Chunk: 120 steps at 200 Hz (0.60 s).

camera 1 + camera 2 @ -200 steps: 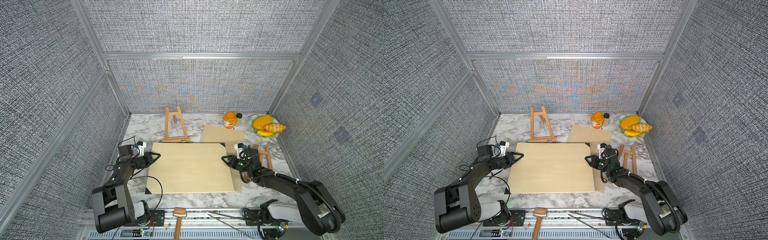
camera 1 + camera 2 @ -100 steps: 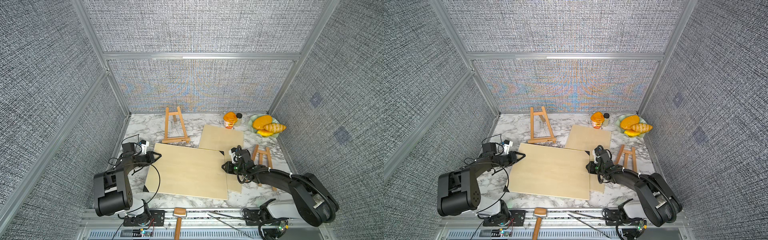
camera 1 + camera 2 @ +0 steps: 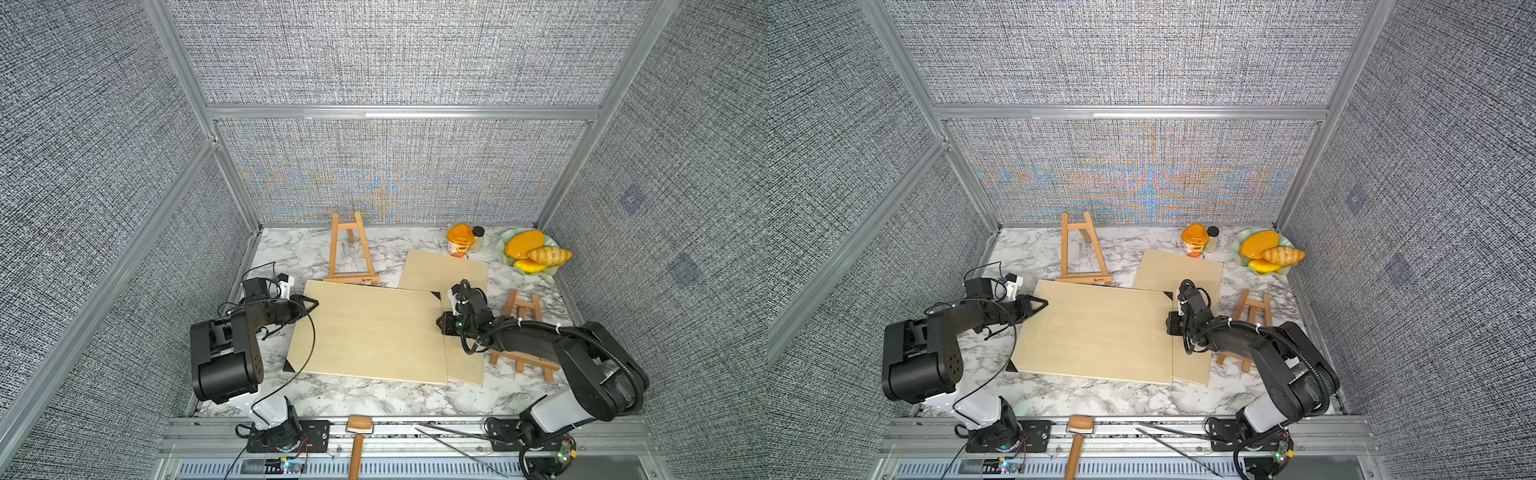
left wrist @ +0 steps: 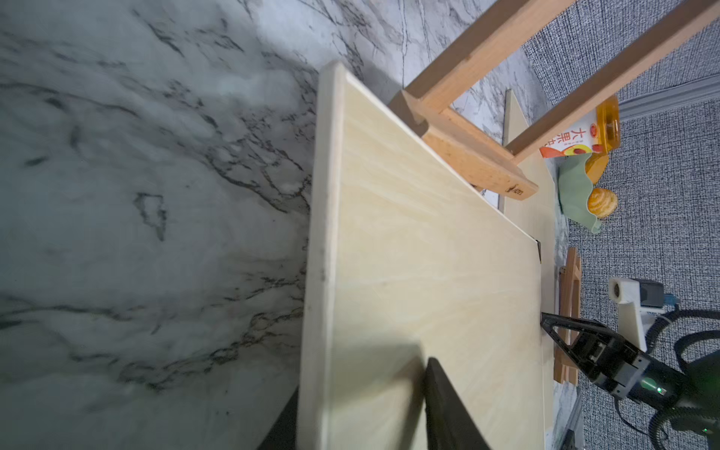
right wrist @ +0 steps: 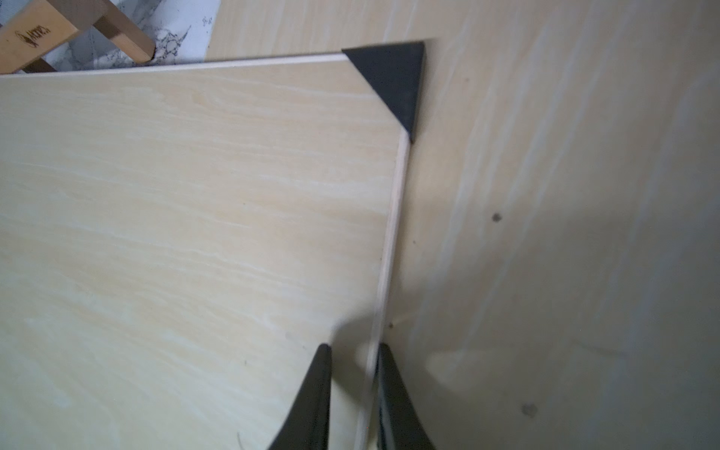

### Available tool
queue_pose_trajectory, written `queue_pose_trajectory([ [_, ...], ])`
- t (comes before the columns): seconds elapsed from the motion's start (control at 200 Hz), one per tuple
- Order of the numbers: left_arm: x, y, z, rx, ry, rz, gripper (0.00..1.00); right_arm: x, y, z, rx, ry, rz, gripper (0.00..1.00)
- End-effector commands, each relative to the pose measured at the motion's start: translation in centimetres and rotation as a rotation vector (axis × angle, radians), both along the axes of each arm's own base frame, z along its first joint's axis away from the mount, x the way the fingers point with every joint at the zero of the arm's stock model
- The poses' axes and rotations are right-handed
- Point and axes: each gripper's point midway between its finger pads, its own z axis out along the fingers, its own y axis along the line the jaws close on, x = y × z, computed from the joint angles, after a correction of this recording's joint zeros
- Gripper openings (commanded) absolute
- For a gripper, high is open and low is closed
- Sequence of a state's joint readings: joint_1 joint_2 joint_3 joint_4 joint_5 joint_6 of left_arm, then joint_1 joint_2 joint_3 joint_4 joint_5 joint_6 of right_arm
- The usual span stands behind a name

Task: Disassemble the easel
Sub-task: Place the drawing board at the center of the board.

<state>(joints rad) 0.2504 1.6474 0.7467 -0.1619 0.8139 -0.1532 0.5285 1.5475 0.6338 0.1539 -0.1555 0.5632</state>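
Easel board [image 3: 370, 332] lies flat; left gripper [image 3: 307, 303] at nine o'clock and right gripper [image 5: 352, 350] at three o'clock each clamp its edge.

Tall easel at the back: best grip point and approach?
Take the tall easel by one slanted side leg, above the bottom ledge. It stands upright near the back wall, so come from the front, jaws across the leg. The legs are thin, bare bars; the big board crowds the ledge.

Both top views are bright, evenly lit and sharp — only soft shadows lie on the marble worktop [image 3: 374, 395], and moiré colours ripple over the woven back wall [image 3: 395, 174]. Both wrist views are dimmer and blurred — pincer shadows darken the pale board [image 5: 195, 233].
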Motion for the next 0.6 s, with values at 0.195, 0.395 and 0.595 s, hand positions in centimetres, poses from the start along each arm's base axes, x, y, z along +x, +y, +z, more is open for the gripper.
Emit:
queue_pose_trajectory([
  [0.195, -7.0, 2.9, -5.8, 0.232, 0.416, 0.101, 0.30, -2.7, 9.4, 7.5, 0.401, -0.091, 0.437, 0.00],
  [0.395, -6.8, 3.6, -5.4, 0.264, 0.407, 0.130, 0.42, -2.6, 9.6, 7.3, 0.396, -0.082, 0.444, 0.00],
  [0.595, -6.4, 4.6, -4.7, 0.303, 0.383, 0.161, 0.55, -2.4, 9.8, 7.3, 0.414, -0.075, 0.434, 0.00],
])
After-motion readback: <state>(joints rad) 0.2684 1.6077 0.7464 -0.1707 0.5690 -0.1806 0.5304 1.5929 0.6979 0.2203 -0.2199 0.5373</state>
